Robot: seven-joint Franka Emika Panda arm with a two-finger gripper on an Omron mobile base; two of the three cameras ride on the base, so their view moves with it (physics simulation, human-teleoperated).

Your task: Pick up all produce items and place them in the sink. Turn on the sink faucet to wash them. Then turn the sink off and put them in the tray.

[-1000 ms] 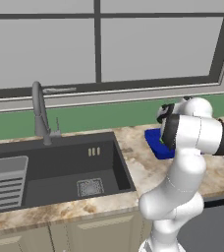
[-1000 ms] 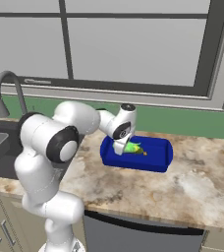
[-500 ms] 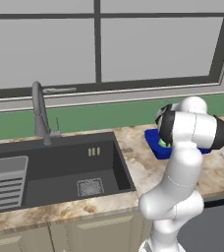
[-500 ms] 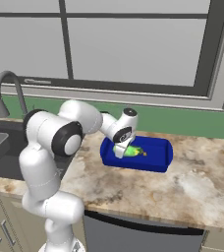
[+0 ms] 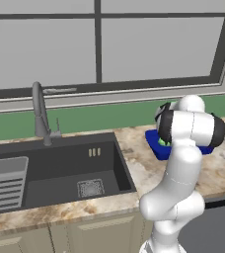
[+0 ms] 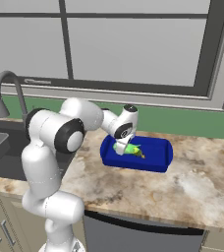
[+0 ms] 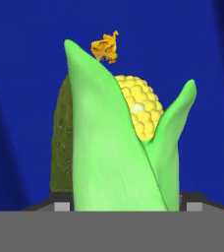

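Speckled tan stone runs along the counter (image 6: 192, 182) under a wide window, and the tool (image 6: 120, 149) sits low inside the left end of the tray (image 6: 158, 158). Its tips flank the corn cob (image 7: 119, 142) with its bright green husk and yellow kernels; the jaws stand wide around it, and whether they press on it or have let go I cannot tell. Just behind the corn, touching or nearly so, lies the darker olive vegetable (image 7: 62, 147), apparently already resting on the blue floor, so both produce items appear to be in the tray. The corn looks light and stiff at the core, yet its loose husk leaves would likely give and slide; a hold across the thick middle of the cob, not the flared husk tips, seems soundest. The olive piece has a bumpy skin, probably firm and easy to pinch across its width. The tray's low rounded walls crowd the tool on its near side, and the two vegetables lying close together could knock each other. Farther left the sink (image 5: 60, 168) with its drain grate (image 5: 90, 188) and ribbed rack (image 5: 3, 185) lies well apart, the faucet (image 5: 39, 113) behind it.
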